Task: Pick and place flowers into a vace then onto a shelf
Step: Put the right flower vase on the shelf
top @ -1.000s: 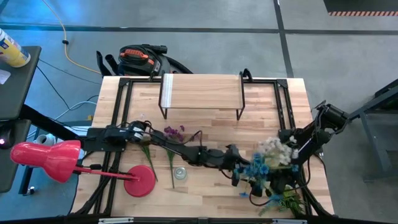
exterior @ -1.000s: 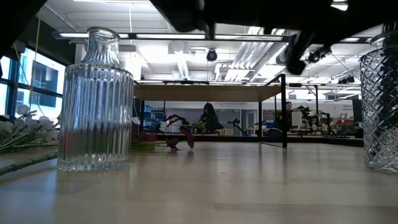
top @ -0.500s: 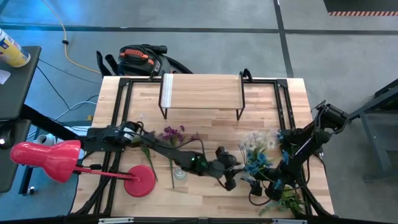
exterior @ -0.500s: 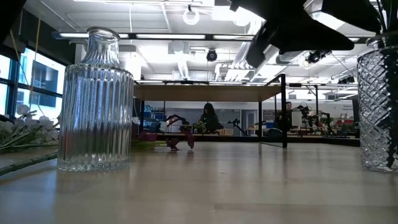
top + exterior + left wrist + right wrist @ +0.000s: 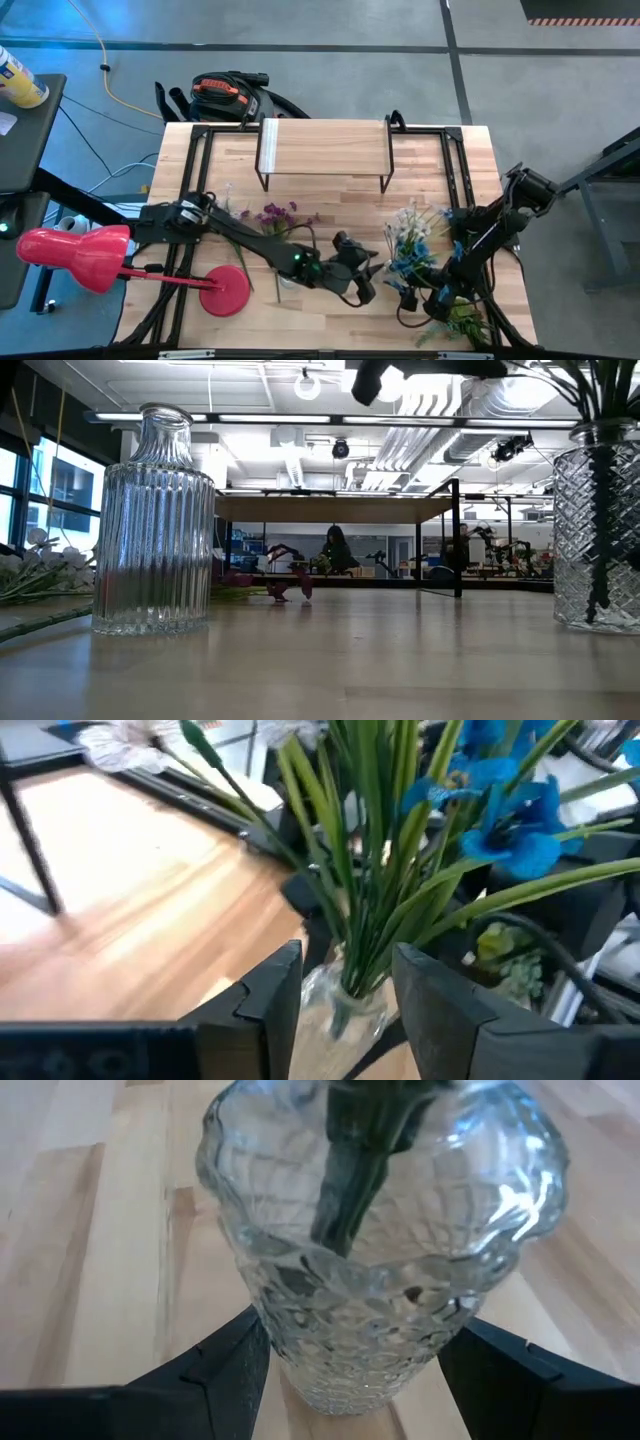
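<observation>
A diamond-cut glass vase (image 5: 380, 1280) stands near the table's front right, showing at the right of the low view (image 5: 597, 530). Flowers with blue and white blossoms (image 5: 410, 246) stand in it, their green stems (image 5: 380, 890) going down its neck. My right gripper (image 5: 352, 1335) is part open around the vase. My left gripper (image 5: 347, 960) hangs open just left of the bouquet (image 5: 366, 284) and touches nothing. Purple flowers (image 5: 280, 213) and loose stems (image 5: 236, 243) lie flat on the table. The shelf (image 5: 325, 148) stands at the far edge. My right gripper has the vase's body below the rim (image 5: 290, 1345) between its two fingers (image 5: 215, 1375), one on each side. The fingers come from the table's right, slanting down. The vase stands upright with its base (image 5: 595, 622) on the table.
A ribbed clear bottle (image 5: 152, 520) stands left of centre near the front edge (image 5: 290, 278). White flowers (image 5: 40, 560) lie beside it. A red lamp-like object (image 5: 75, 256) with a round red base (image 5: 228, 291) sits at the front left. Bare wood lies before the shelf.
My left gripper has drawn back from the bouquet toward the table's left and risen. The flower stems now stand inside the vase, where none showed a second ago, and the blossoms have swung more upright. The vase has shifted slightly between my right gripper's fingers.
</observation>
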{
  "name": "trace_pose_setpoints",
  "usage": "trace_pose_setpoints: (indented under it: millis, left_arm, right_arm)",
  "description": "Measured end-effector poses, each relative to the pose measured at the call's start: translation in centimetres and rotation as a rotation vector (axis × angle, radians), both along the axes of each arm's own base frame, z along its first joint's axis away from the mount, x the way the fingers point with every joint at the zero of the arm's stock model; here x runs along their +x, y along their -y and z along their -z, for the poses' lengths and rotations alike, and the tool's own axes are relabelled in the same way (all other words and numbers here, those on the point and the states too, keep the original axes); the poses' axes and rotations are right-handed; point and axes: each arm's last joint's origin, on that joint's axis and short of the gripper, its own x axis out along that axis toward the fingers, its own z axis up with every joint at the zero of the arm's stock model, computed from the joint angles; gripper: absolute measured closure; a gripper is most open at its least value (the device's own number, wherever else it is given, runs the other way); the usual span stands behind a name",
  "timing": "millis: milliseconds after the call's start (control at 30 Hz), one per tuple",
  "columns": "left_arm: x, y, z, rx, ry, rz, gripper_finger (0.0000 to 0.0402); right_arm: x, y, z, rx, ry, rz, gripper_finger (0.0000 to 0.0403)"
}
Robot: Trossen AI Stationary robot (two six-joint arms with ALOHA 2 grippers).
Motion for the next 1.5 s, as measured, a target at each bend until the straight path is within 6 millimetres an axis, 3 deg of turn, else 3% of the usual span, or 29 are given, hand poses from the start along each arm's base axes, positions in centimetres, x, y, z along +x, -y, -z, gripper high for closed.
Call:
trace_pose_setpoints:
  millis: [100,300,700,1033,1500]
  left_arm:
    - [-0.2,-0.4,0.3,-0.004,-0.051,-0.012,0.022]
    - [0.5,-1.2,2.8,-0.101,-0.142,0.003,0.0232]
    - [1.4,-5.2,3.9,-0.138,-0.254,-0.018,0.0252]
    - [1.7,-4.3,3.2,-0.176,-0.177,0.045,0.0257]
    - [1.0,-4.7,4.0,-0.136,-0.296,0.023,0.0257]
  right_arm:
    - [0.1,-0.1,-0.1,0.002,0.016,0.0,0.0146]
    - [0.2,-0.1,-0.2,-0.042,0.042,-0.01,0.0146]
    - [1.0,0.3,-0.3,-0.019,0.04,0.007,0.0146]
    - [2.2,1.6,-0.3,-0.112,0.037,0.039,0.0146]
    - [3.2,2.4,-0.4,-0.085,0.012,0.044,0.0146]
